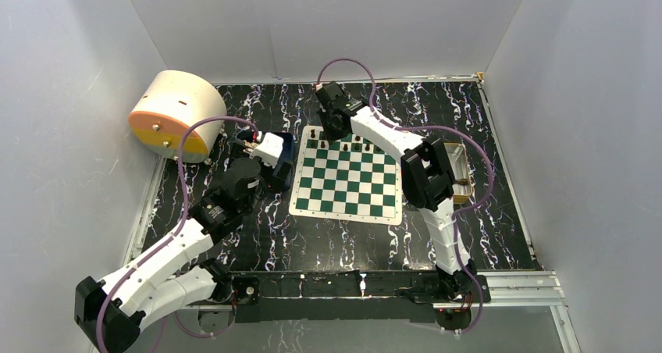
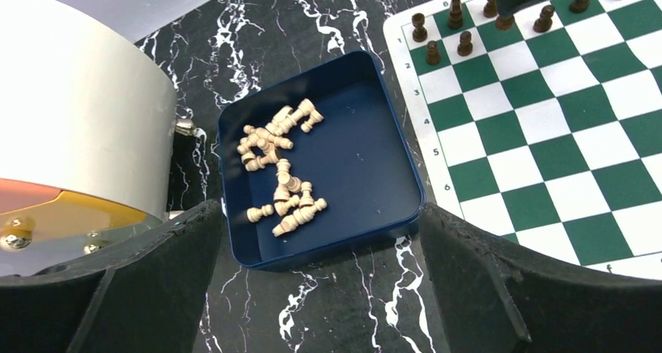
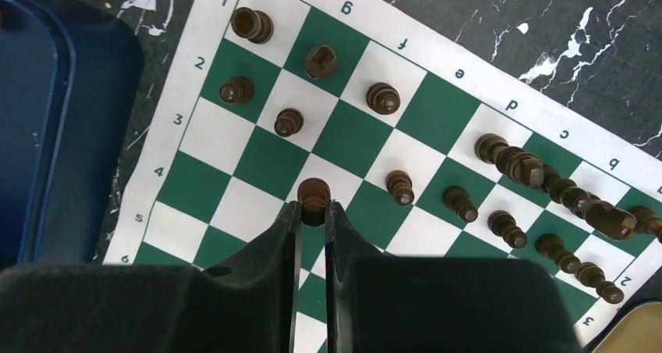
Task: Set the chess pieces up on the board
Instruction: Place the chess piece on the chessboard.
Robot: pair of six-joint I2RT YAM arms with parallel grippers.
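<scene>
The green and white board [image 1: 347,183] lies mid-table. Several dark chess pieces [image 1: 346,146] stand on its two far rows; the right wrist view shows them upright [image 3: 288,122] on the board [image 3: 258,158]. My right gripper [image 3: 313,206] is shut on a dark chess piece [image 3: 314,190] over the gap in the nearer of those rows; it reaches over the board's far left part [image 1: 334,126]. I cannot tell whether the piece touches the board. My left gripper [image 2: 318,236] is open and empty, just short of a blue tray [image 2: 375,158] left of the board [image 2: 546,134].
The blue tray holds several pale wooden chess pieces [image 2: 281,173], lying down. A white drum with an orange-yellow face [image 1: 173,112] stands at the far left, close to the tray [image 2: 70,119]. A gold tin tray [image 1: 462,165] sits right of the board, partly behind the right arm.
</scene>
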